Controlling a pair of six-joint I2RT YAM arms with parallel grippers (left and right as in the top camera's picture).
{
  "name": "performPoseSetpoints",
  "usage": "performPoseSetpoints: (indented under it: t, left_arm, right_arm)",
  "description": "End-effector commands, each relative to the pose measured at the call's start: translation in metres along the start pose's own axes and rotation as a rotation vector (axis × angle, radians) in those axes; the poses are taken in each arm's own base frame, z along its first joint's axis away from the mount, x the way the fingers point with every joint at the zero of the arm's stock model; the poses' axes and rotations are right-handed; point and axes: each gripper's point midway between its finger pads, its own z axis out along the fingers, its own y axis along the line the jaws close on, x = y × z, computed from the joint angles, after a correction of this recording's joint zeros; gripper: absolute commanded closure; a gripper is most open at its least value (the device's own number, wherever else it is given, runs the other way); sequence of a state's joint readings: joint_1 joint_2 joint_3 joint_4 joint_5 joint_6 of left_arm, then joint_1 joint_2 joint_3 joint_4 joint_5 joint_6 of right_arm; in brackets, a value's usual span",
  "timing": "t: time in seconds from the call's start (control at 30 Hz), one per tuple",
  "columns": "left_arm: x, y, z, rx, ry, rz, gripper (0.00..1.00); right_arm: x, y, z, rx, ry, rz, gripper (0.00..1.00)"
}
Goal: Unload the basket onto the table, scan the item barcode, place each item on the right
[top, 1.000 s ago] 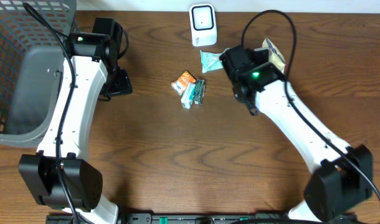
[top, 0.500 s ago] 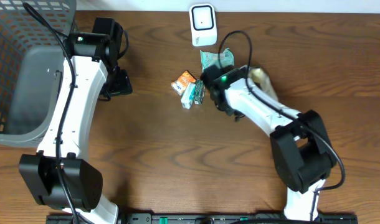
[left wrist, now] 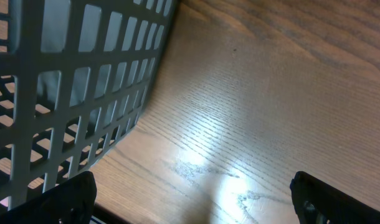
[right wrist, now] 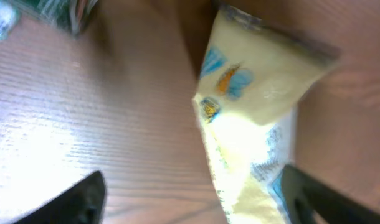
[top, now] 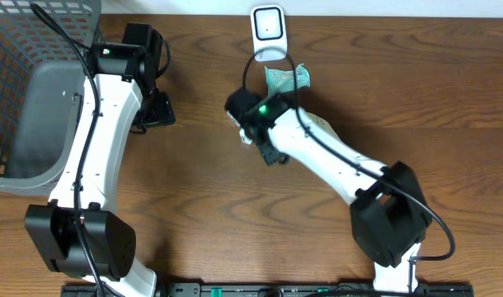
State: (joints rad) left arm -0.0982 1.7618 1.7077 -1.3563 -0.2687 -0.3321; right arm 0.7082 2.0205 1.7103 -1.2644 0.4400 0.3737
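The white barcode scanner (top: 268, 33) stands at the back of the table. In front of it lies a teal packet (top: 284, 79). My right gripper (top: 245, 111) reaches over small orange and teal items (top: 245, 124) at mid-table. In the right wrist view its fingers (right wrist: 308, 193) stand wide apart, so my right gripper (right wrist: 196, 199) is open. A pale yellow packet (right wrist: 258, 106) with a blue print has just been let go above the wood between them, close to the right finger. My left gripper (left wrist: 193, 196) is open over bare wood beside the basket.
A grey mesh basket (top: 21, 99) fills the far left corner, and its wall (left wrist: 65, 93) is close to my left gripper (top: 159, 111). A green-wrapped item (right wrist: 59, 12) shows at the top left of the right wrist view. The right arm spans the table diagonally.
My right arm swung left with the pale packet to over the small items. Its jaws went from shut to open. The pale packet shifted down-left. The left arm stayed put.
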Motion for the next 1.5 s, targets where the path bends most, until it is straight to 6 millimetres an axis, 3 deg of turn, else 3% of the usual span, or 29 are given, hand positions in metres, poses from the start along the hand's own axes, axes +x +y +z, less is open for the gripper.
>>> performPoseSetpoints:
  t: [0.0, 0.1, 0.17, 0.2, 0.27, 0.3, 0.33, 0.47, 0.73, 0.87, 0.97, 1.1, 1.27, 1.33, 1.47]
  left_arm:
    - [0.000, 0.005, 0.001, -0.022, -0.001, 0.013, 0.02]
    - [0.000, 0.005, 0.001, -0.022, -0.001, 0.013, 0.02]
    - [0.000, 0.005, 0.001, -0.022, -0.001, 0.013, 0.02]
    - [0.000, 0.005, 0.001, -0.022, -0.001, 0.013, 0.02]
    - [0.000, 0.005, 0.001, -0.022, -0.001, 0.013, 0.02]
    - [0.000, 0.005, 0.001, -0.022, -0.001, 0.013, 0.02]
    - [0.000, 0.005, 0.001, -0.022, -0.001, 0.013, 0.02]
    - [0.000, 0.005, 0.001, -0.022, -0.001, 0.013, 0.02]
    - [0.000, 0.005, 0.001, -0.022, -0.001, 0.013, 0.03]
    - [0.000, 0.005, 0.001, -0.022, -0.001, 0.013, 0.02]
    - [0.000, 0.005, 0.001, -0.022, -0.001, 0.013, 0.02]
    - [0.000, 0.005, 0.001, -0.022, -0.001, 0.013, 0.02]
    - [0.000, 0.005, 0.001, -0.022, -0.001, 0.013, 0.02]
    - [0.000, 0.005, 0.001, -0.022, -0.001, 0.013, 0.02]
    - [0.000, 0.005, 0.001, -0.022, -0.001, 0.013, 0.02]
  right_arm:
    - [-0.019, -0.038, -0.010, -0.021, -0.014, 0.096, 0.10]
    - [-0.023, -0.072, 0.001, -0.007, 0.011, 0.147, 0.11]
    - [-0.021, -0.097, 0.013, -0.005, 0.041, 0.201, 0.19]
    - [-0.019, -0.105, 0.018, -0.017, 0.059, 0.225, 0.25]
    - [-0.017, -0.117, 0.029, -0.092, 0.092, 0.262, 0.47]
    - [-0.016, -0.117, 0.033, -0.156, 0.106, 0.276, 0.57]
    - [-0.016, -0.108, 0.037, -0.316, 0.126, 0.298, 0.76]
    - [-0.012, -0.081, 0.037, -0.611, 0.150, 0.274, 0.88]
    - [0.031, -0.016, 0.052, -0.763, 0.272, 0.164, 0.91]
    - [0.046, 0.022, 0.022, -0.871, 0.337, 0.097, 0.91]
    - [0.052, 0.030, 0.003, -0.861, 0.359, 0.042, 0.91]
    - [0.047, 0.014, -0.011, -0.717, 0.341, -0.015, 0.86]
    - [0.026, -0.037, -0.003, -0.456, 0.276, 0.090, 0.67]
    - [0.017, -0.052, 0.005, -0.412, 0.245, 0.133, 0.67]
    - [0.007, -0.056, 0.017, -0.430, 0.209, 0.172, 0.67]
